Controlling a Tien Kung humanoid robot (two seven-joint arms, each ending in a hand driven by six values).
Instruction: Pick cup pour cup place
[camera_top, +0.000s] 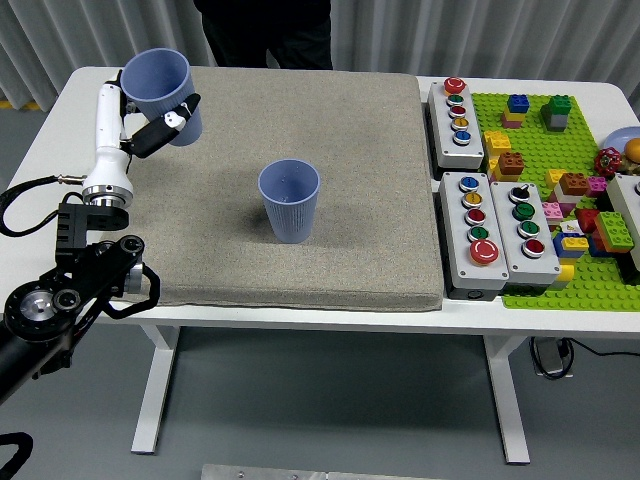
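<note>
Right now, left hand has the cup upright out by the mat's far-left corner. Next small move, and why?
Probably lower it straight down and set it on the mat. The left hand holds the cup upright, well clear of the standing cup at the mat's middle, so pouring looks finished and only placing remains.
</note>
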